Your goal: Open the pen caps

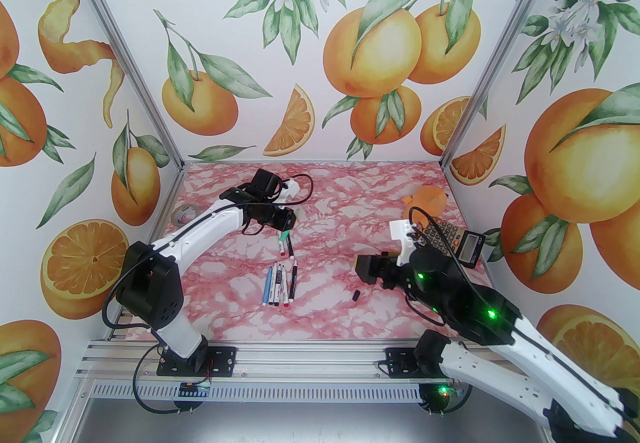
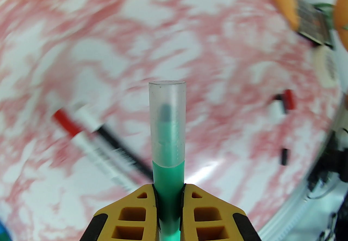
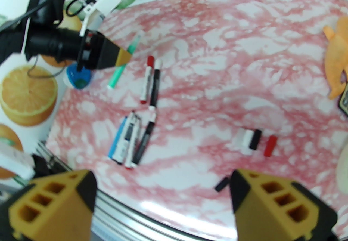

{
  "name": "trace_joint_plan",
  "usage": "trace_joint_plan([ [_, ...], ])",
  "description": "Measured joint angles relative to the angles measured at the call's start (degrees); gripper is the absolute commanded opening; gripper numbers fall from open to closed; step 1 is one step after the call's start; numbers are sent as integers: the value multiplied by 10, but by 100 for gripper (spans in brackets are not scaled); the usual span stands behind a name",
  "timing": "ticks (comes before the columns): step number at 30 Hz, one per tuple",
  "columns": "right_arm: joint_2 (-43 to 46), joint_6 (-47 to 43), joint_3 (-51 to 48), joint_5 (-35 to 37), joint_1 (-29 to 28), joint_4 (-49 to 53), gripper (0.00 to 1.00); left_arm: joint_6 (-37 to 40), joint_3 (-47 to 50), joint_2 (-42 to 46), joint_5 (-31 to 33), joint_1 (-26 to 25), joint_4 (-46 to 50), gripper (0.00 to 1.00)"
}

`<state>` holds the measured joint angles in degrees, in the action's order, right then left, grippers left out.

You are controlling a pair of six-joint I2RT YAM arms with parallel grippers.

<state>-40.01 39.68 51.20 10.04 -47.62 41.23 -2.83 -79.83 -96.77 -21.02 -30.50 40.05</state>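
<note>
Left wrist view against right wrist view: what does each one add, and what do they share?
Left wrist: a close look at the translucent cap seated on the green pen, its barrel pinched in the shut left gripper. Right wrist: the open right gripper, and the blue pen in the pen cluster. Shared: the green pen, the red-capped pen, the loose red cap and the marbled table.

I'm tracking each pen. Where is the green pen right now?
Top view, left of centre: the green pen is clamped in the left gripper, just beyond the red-capped pen.
</note>
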Motion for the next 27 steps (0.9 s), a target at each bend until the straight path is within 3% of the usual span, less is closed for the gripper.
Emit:
trace_joint_plan([
  [14,-24,86,-40,-41,122,-132,59,-16,-11,-22,-184,-123,-131,11],
  [27,-61,125,-80,-73,140,-209,54,-30,4,-21,-216,-142,-167,9],
])
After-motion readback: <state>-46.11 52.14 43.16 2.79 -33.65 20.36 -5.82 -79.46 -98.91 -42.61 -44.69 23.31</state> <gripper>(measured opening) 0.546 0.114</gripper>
